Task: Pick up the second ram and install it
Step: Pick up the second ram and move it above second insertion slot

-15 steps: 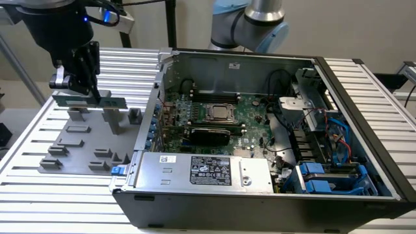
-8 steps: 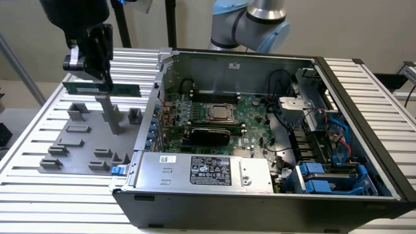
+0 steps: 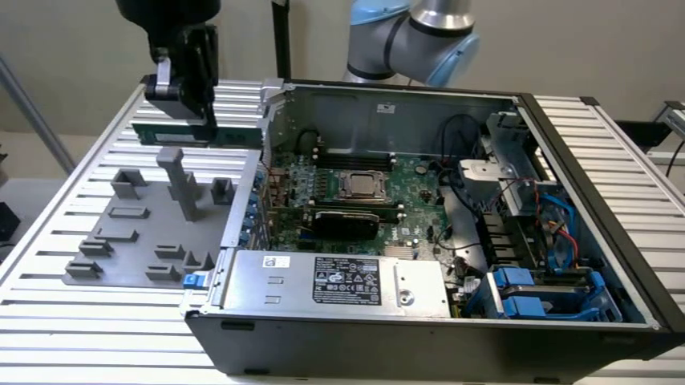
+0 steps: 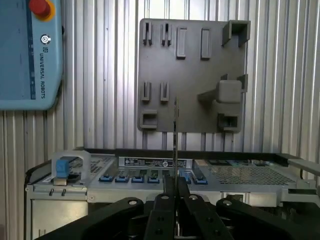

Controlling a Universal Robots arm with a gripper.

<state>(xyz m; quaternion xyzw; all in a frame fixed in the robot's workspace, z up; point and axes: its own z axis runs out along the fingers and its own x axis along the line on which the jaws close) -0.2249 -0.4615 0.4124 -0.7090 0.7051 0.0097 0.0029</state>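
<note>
Carry step in hand: hand (image 3: 191, 112) nearly closed on memory stick (image 3: 230, 135), near grey tray (image 3: 118, 241). Next need, as judged: edge squared over circuit board (image 3: 418, 192) inside computer case (image 3: 374, 100).

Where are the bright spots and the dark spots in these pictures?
Exterior view: the table glares white, the gripper, shut on the ram, looks almost black against the wall, and the case is dimmer inside. Wrist view: the table is bright too, the gripper dark, and the ram shows edge-on as a thin dark line.
</note>
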